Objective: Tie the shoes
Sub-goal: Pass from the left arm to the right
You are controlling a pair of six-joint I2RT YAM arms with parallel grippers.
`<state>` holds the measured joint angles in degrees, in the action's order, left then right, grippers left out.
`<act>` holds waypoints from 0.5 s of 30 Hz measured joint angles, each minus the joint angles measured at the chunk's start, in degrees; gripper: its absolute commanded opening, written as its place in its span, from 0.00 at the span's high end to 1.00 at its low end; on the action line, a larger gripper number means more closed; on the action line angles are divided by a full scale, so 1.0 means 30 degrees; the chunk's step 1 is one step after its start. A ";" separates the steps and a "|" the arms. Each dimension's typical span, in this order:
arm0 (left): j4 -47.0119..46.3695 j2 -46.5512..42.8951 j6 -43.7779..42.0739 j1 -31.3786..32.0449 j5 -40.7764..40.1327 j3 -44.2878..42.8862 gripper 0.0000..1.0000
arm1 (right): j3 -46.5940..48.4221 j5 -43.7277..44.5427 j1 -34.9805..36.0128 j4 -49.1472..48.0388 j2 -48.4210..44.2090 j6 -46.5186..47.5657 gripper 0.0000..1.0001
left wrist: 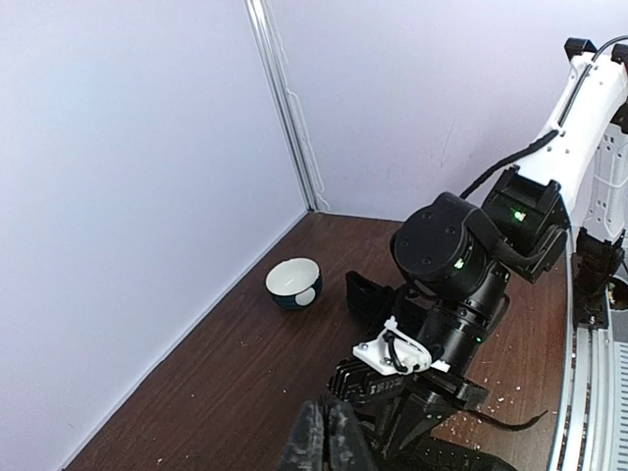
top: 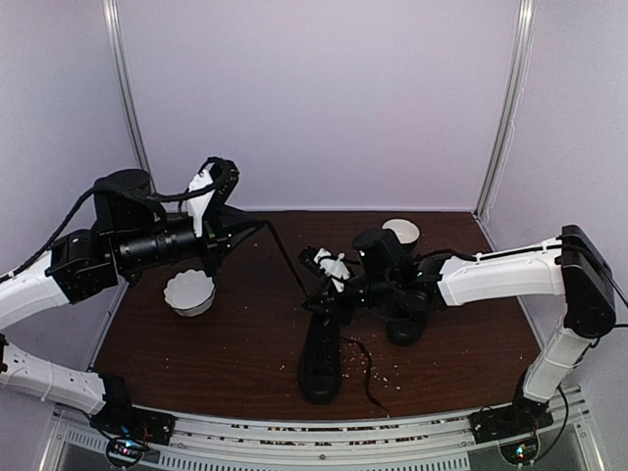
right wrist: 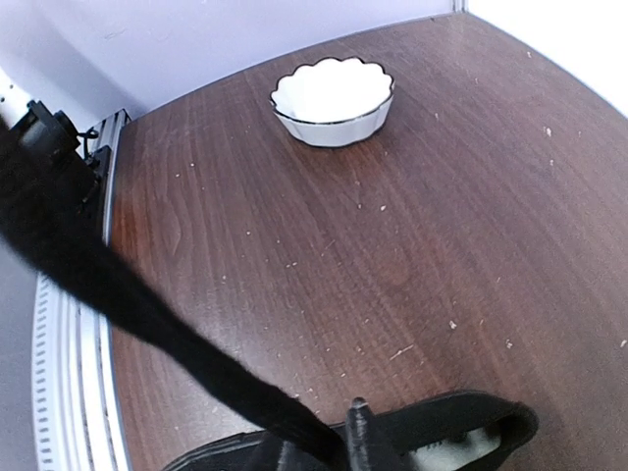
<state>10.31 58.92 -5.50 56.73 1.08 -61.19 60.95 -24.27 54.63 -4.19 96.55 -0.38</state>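
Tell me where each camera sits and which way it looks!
Top camera: high behind the arms, looking down at the table; left arm, right arm, shoes show.
Left wrist camera: on the left arm, facing the right arm and a small bowl; shut left claw peeks in below.
Right wrist camera: on the right arm, facing the wavy bowl; a lace crosses close, its own arm hardly shows.
Shared: top and right wrist views both show the wavy bowl.

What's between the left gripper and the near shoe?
A taut black lace runs from the left gripper down to the top of the near shoe. The top view shows it best.
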 measured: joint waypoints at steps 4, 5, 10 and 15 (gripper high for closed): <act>-0.0007 -0.0357 -0.0015 0.0000 -0.0299 0.0109 1.00 | -0.0015 0.0175 -0.0007 -0.0240 0.0000 -0.0248 1.00; 0.0000 -0.0466 -0.0007 0.0000 -0.0459 0.0182 1.00 | -0.0044 0.0233 -0.0007 -0.0262 0.0000 -0.0321 1.00; 0.0095 -0.0743 0.0532 -0.0015 -0.2550 0.1195 1.00 | -0.0393 0.0423 -0.0044 -0.0219 -0.0240 -0.0743 1.00; -0.0058 0.0962 0.1989 -0.0051 -0.3424 0.4648 1.00 | -0.1479 0.0546 -0.0124 -0.0189 -0.1311 -0.1719 1.00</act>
<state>10.13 61.80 0.47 56.58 -9.19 -47.24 56.51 -22.63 54.26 -4.75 92.62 -5.54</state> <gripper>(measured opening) 0.005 0.004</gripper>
